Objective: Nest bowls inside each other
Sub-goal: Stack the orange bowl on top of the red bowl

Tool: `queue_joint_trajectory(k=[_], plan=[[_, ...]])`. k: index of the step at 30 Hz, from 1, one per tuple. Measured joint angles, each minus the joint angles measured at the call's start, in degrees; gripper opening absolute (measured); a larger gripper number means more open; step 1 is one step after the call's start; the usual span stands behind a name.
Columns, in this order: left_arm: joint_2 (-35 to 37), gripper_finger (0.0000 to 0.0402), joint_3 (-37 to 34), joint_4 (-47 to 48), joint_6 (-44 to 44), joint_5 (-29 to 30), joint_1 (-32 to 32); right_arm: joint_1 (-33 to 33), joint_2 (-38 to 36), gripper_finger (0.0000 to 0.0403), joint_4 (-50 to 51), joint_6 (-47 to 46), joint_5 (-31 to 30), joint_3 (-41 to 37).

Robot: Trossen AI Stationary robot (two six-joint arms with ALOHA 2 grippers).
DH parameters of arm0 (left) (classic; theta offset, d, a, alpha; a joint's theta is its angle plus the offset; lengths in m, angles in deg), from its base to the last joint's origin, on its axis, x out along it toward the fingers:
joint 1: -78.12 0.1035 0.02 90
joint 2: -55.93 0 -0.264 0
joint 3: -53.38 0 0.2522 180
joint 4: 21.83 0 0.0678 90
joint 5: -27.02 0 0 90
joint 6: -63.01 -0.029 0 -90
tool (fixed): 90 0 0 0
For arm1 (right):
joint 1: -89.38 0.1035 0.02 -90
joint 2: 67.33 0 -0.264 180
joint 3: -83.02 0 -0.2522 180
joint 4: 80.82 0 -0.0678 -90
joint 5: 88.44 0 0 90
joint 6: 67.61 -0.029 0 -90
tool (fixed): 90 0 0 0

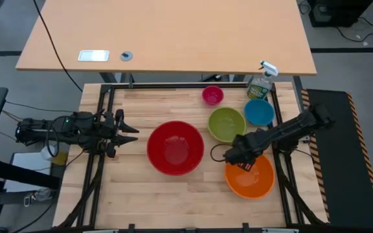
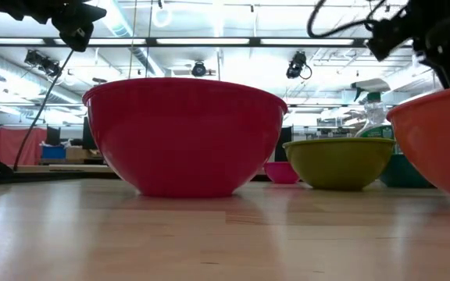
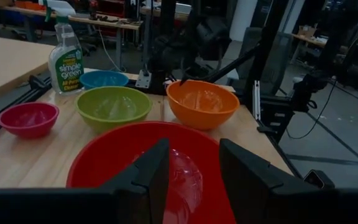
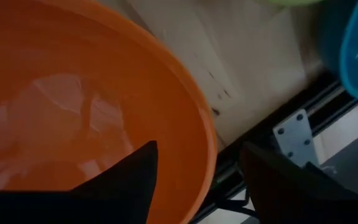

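Five bowls stand upright on their bases on the wooden table. The red bowl (image 1: pixel 175 147) is in the middle, the orange bowl (image 1: pixel 251 178) near right, the lime green bowl (image 1: pixel 226 124) and blue bowl (image 1: pixel 259 111) behind it, and the small pink bowl (image 1: pixel 212 95) at the far side. My right gripper (image 1: pixel 241 160) points steeply down over the orange bowl's far rim (image 4: pixel 207 155). It is open, with one finger (image 4: pixel 129 180) inside the bowl and the other (image 4: pixel 284 180) outside, neither touching. My left gripper (image 1: pixel 128 133) waits at the table's left edge, open, level, facing the red bowl (image 3: pixel 166 162).
A green spray bottle (image 1: pixel 260 84) stands at the far right corner behind the blue bowl. Black frame rails (image 1: pixel 283 129) run along the table's edges. Bare wood lies at the near left (image 1: pixel 128 194). A second table (image 1: pixel 173 39) stands beyond.
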Motion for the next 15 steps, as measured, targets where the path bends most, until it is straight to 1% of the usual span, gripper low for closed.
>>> queue_joint_trajectory(k=[8,15], plan=[[0.0,0.0141,0.0,2.0,0.7,0.0,0.0,-2.4,-5.9,0.0209,-8.2,-2.6,1.5,-8.8],[-0.6,0.0141,0.0,2.1,-0.4,0.0,0.0,-3.0,-6.1,0.0195,-13.1,-2.1,1.6,-13.3]])
